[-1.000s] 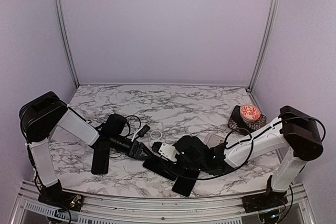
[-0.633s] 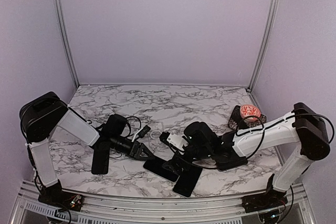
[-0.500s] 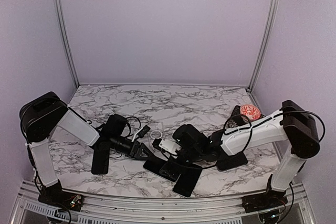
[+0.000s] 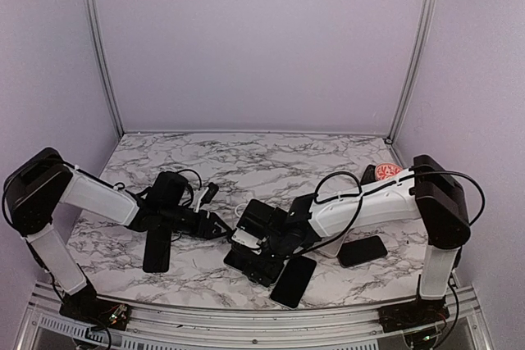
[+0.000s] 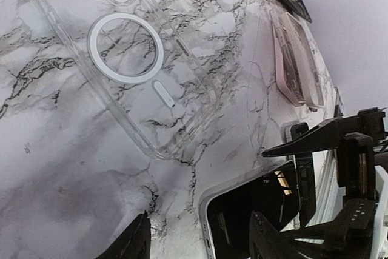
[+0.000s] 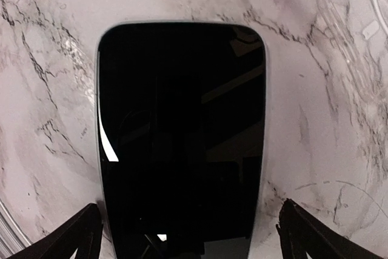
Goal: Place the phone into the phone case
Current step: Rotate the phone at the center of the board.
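I had the right gripper [image 6: 188, 235] wide open astride the phone's [image 6: 182, 137] long edges; the left gripper [image 5: 200, 238] gaped empty near the phone case [image 5: 127, 59].

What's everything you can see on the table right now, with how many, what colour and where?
clear phone case: one, transparent with a white ring, flat on the marble between the arms.
phone: one, black screen, silver rim, flat beneath the right gripper.
dark phone-like slabs: three, black; one by the left arm, one at the front edge, one to the right.
pinkish-clear item: one, beyond the clear phone case; cannot tell whether case or phone.
red-and-white round item: one, far right corner, on something dark.
table: one, white-grey marble.
left gripper: open, low beside the phone's corner.
right gripper: open, a finger on either side of the phone.
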Robot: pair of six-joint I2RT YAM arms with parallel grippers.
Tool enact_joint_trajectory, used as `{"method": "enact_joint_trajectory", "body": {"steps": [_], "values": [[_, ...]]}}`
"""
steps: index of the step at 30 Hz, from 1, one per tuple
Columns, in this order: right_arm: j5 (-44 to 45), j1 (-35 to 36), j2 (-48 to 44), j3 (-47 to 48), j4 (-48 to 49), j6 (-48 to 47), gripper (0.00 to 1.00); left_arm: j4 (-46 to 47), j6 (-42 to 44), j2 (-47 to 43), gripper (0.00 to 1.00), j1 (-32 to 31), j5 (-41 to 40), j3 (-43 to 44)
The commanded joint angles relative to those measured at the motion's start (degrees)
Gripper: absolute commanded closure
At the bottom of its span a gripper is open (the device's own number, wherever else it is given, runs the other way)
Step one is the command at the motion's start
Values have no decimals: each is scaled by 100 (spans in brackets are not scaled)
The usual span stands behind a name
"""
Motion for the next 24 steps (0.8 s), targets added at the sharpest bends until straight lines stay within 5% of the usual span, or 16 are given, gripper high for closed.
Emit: {"method": "enact_joint_trajectory", "body": {"steps": [1,4,7,13,24], "values": [[293,19,-525,-54,-419,206,4,-1409,822,56,48,-147,-760,763],[-693,28,-1203,-491,206,164,17,-2642,1688,192,54,-526,-1375,1451],[-2000,28,-1674,-1376,1266,219,46,-2865,2091,219,61,-735,-1429,1721],[-2882,-291,-1793,-2502,2851,-1,97,-2775,2283,723,68,-846,-809,2155],[-2071,-330,-1013,-2013,2418,189,100,-3104,2502,1146,69,-1049,-819,2264]]}}
